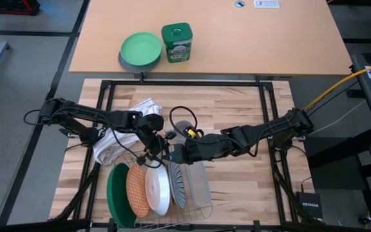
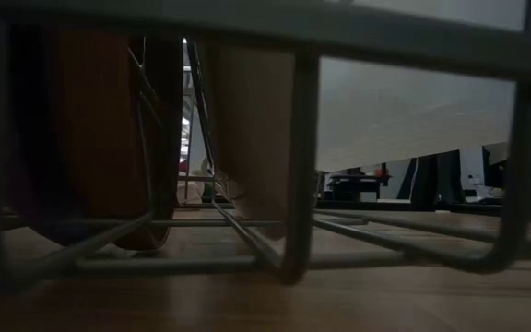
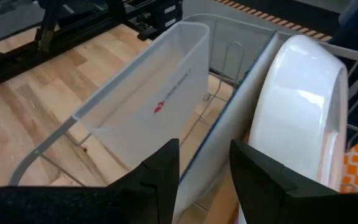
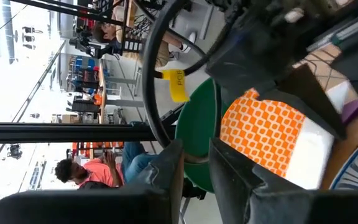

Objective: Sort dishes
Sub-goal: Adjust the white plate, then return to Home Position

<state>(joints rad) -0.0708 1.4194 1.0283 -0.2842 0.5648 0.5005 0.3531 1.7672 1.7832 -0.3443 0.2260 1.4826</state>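
Observation:
A wire rack at the table's near edge holds plates standing on edge: dark green, orange patterned, white, and blue-and-white striped. My left gripper comes from the left over the rack. In the left wrist view its fingers straddle the striped plate, beside the white plate. My right gripper hovers above the rack from the right. It is open, with nothing between its fingers. My left gripper has the striped plate's upper rim between its two fingers, one on each face. The fingers slant down from the far left and lie across the rim. The plate stands on edge between the white plate and the clear holder; its lower edge is hidden.
A clear plastic holder hangs in the rack right of the striped plate. A white cloth lies left of the rack. A light green plate on a grey bowl and a green tin sit on the far table. A person sits beyond.

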